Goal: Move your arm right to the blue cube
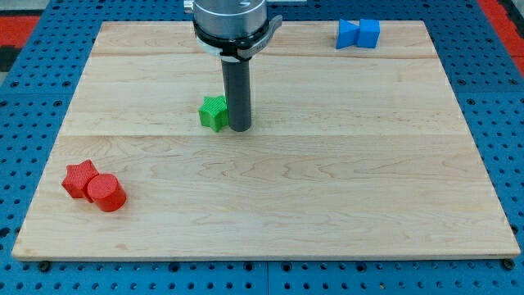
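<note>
The blue cube [369, 33] sits near the view's top right on the wooden board [327, 180], touching another blue block [349, 34] on its left. My tip [240, 128] rests on the board left of centre, far to the left of and below the blue cube. It is right beside a green star-shaped block [214, 112], just at that block's right side.
A red star [79, 179] and a red cylinder [106, 193] lie touching each other near the board's lower left corner. The arm's grey mount [233, 24] hangs over the board's top edge. Blue perforated table surrounds the board.
</note>
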